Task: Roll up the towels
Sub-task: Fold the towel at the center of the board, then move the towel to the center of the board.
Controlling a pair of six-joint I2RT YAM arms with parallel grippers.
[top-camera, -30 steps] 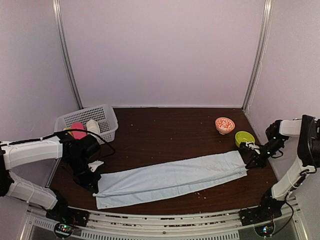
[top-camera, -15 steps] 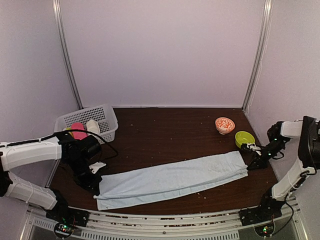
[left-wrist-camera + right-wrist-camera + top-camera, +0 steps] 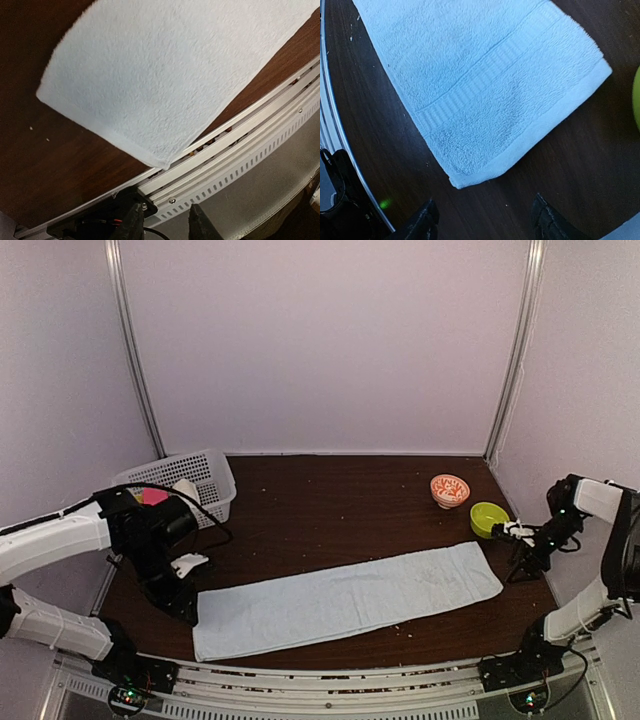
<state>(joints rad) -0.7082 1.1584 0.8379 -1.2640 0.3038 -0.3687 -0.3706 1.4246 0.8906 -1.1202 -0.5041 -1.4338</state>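
**Blue towel flat on the table, both grippers spread**

From above, we see the pale blue towel [image 3: 345, 595] lying flat and unrolled across the near part of the table [image 3: 330, 505], slanting from near left to far right. The left gripper [image 3: 186, 598] hangs at its left end. The right gripper [image 3: 522, 560] stands just beyond its right end, near a green bowl [image 3: 488, 518]. An orange patterned bowl [image 3: 450, 490] sits behind that one. A white basket [image 3: 205, 472] at the far left holds a pink roll [image 3: 152, 497] and a white roll [image 3: 186, 490].

In the left wrist view, we find the towel's short end by the table's front edge, one corner reaching the metal rail [image 3: 225, 165]. The fingers [image 3: 132, 222] are parted, empty and clear of the cloth.

In the right wrist view, the towel's other end, with its woven band, lies flat on the wood. Here the fingers [image 3: 422, 225] stand wide apart with nothing between them.
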